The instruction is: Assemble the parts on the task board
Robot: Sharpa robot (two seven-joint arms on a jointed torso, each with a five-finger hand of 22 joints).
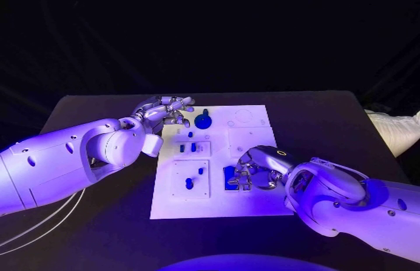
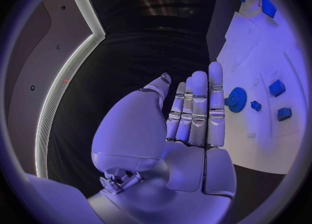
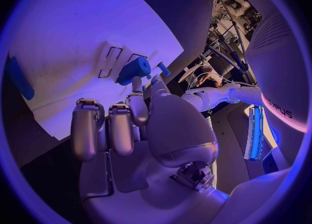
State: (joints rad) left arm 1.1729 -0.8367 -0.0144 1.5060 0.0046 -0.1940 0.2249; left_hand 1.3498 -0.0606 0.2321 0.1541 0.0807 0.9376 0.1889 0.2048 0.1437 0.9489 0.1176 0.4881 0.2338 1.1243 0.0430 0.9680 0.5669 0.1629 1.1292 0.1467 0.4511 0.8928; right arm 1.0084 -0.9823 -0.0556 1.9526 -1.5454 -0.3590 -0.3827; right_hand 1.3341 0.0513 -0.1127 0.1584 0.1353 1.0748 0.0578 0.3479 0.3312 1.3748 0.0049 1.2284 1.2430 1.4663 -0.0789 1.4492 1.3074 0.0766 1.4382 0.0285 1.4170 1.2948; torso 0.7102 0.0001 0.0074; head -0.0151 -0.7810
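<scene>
My left hand (image 1: 164, 110) hovers at the far left corner of the task board (image 1: 254, 207), fingers straight together and holding nothing, just beside the blue gear (image 1: 203, 121) seated there. My right hand (image 1: 249, 175) is lowered over a blue block (image 1: 229, 178) near the board's middle, fingers curled down around it; I cannot tell whether they grip it. I judge I am at the placing stage for this block. Next calls for letting go and drawing the hand away, leaving it in its slot.
</scene>
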